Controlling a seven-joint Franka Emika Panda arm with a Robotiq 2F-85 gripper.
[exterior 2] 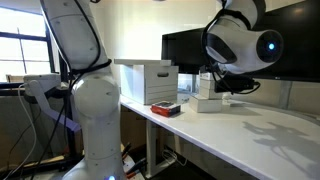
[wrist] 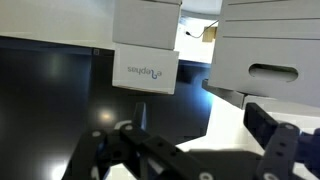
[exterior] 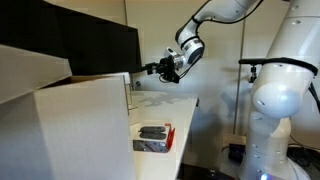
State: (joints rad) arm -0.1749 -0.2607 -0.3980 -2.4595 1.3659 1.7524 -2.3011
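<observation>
End effector point(exterior: 160, 69) gapes, its fingers point(wrist: 272, 138) blurred against the dark monitor point(wrist: 60, 95).

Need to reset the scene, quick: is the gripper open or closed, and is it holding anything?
Gripper: open, fingers apart, holding nothing.

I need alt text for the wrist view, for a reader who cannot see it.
The open gripper enters from the bottom edge and points toward a small white box with upside-down grey lettering. A larger white storage box with a handle slot stands to its right, and a dark surface fills the left.
</observation>
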